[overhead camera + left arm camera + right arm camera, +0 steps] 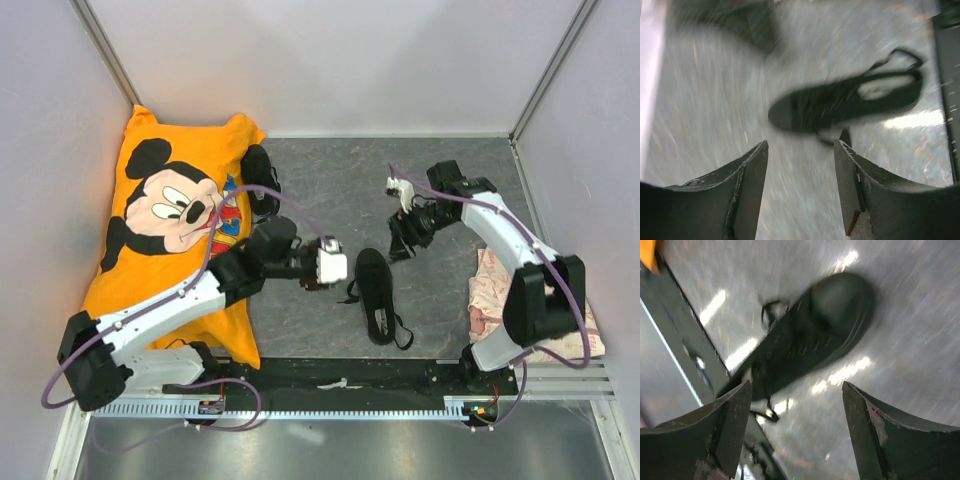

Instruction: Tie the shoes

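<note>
One black lace-up shoe lies on the grey mat in the middle, toe pointing away, laces loose at both sides. It shows blurred in the left wrist view and the right wrist view. A second black shoe lies by the pillow's far right corner. My left gripper is open and empty, just left of the middle shoe. My right gripper is open and empty, above the mat just beyond and right of that shoe's toe.
An orange Mickey Mouse pillow covers the left side under my left arm. A pale patterned cloth lies at the right by the right arm's base. A black rail runs along the near edge. White walls enclose the mat.
</note>
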Available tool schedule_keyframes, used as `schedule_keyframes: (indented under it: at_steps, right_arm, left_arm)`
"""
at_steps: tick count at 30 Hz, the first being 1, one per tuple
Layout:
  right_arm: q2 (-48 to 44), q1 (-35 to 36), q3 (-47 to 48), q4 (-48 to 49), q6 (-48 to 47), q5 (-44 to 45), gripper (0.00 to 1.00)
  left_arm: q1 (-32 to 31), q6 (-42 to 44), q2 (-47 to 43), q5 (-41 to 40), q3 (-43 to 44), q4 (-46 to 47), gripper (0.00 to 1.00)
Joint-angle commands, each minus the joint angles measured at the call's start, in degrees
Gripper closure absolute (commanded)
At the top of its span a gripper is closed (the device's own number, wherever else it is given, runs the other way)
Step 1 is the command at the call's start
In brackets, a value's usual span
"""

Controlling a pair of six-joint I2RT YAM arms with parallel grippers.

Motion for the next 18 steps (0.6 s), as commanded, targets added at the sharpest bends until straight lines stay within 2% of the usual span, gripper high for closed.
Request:
schedule_keyframes:
  at_steps: [1, 5, 8, 12, 18]
  right_arm:
    - [-9.5, 0.83, -8.09, -5.51, -4.97, 5.5, 0.2]
    - [-11.02, 0.65, -10.65, -6.39, -3.11, 7.61, 0.23]
    - [-10.67, 0.65, -10.22, -7.09, -3.9, 6.82, 0.23]
    - [-4.54, 0.74, -9.16, -11.83, -10.3, 5.15, 0.24]
    - [0.75, 1.27, -10.21, -11.58, -18.04, 4.0, 0.23]
  left_arm:
    - [6.91, -14.85, 4.83, 3.66, -1.94, -3.94, 0.38]
    - [6.92, -28.71, 12.9, 5.41, -1.94, -0.25, 0.37]
    - [6.92, -35.15, 19.14, 7.61, -0.19, 1.24, 0.36]
    - [7.01, -41.84, 24.68, 8.93, 1.48, 4.14, 0.36]
    - [8.94, -46.95, 31.55, 12.26, 6.67, 3.89, 0.39]
